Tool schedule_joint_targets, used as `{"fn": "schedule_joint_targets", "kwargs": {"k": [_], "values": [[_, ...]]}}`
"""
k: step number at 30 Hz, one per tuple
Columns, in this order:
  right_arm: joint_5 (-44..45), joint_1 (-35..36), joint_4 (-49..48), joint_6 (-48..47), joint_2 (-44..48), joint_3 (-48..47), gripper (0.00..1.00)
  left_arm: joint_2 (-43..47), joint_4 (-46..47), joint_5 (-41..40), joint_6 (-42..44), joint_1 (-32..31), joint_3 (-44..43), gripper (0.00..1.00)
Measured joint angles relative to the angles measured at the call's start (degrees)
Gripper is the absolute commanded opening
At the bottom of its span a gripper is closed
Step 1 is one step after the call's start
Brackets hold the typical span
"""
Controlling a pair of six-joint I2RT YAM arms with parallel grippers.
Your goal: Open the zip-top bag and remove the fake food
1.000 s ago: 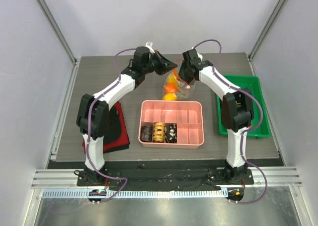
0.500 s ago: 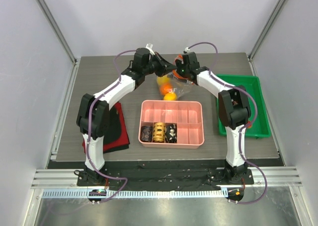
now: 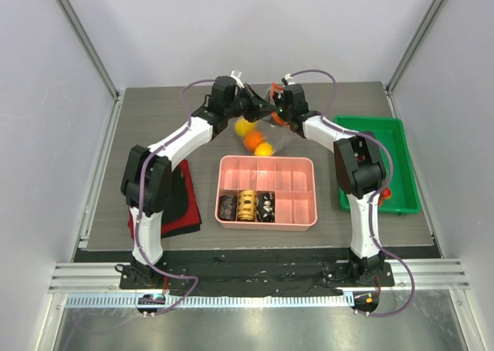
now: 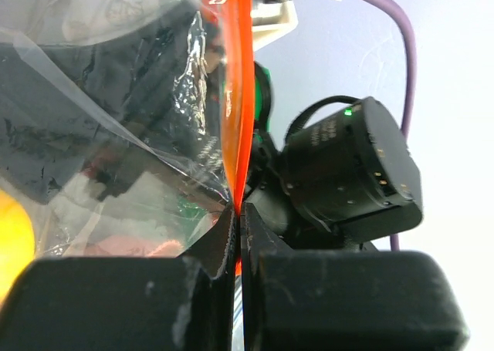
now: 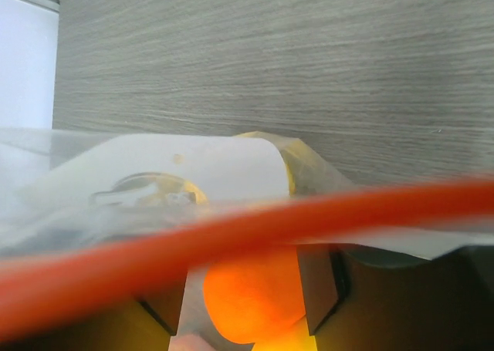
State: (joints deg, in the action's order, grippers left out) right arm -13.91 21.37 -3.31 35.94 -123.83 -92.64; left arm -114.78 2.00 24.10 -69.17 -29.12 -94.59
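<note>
The clear zip-top bag (image 3: 282, 137) hangs above the table between my two grippers. My left gripper (image 3: 257, 104) is shut on its red-orange zip strip (image 4: 235, 96), which runs up from the closed jaws in the left wrist view. My right gripper (image 3: 278, 110) is close beside it at the bag's mouth. Its fingers (image 5: 319, 288) stand apart, and the zip strip (image 5: 255, 227) crosses in front of them. An orange piece of fake food (image 5: 253, 301) shows between them through the plastic. Yellow and orange fruits (image 3: 253, 138) hang in the bag.
A pink compartment tray (image 3: 306, 168) holding three dark and gold patterned cylinders (image 3: 246, 206) sits in front of the bag. A green bin (image 3: 401, 139) is at the right. A red and black cloth (image 3: 187, 204) lies at the left by the left arm.
My right gripper has moved left, close to the left gripper. The bag and its fruits have swung left.
</note>
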Motion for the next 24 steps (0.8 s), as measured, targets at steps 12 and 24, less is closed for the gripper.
{"fn": "schedule_joint_targets", "kwargs": {"k": [12,24], "values": [[0.3,1.0,-2.8,1.6,-1.4,0.7,0.02,0.0,-0.6,0.2,0.9,0.0,0.3,0.0],[3.9,1.1,7.3,-1.4,3.5,0.8,0.02,1.1,0.1,-0.1,0.3,1.0,5.2,0.0]]}}
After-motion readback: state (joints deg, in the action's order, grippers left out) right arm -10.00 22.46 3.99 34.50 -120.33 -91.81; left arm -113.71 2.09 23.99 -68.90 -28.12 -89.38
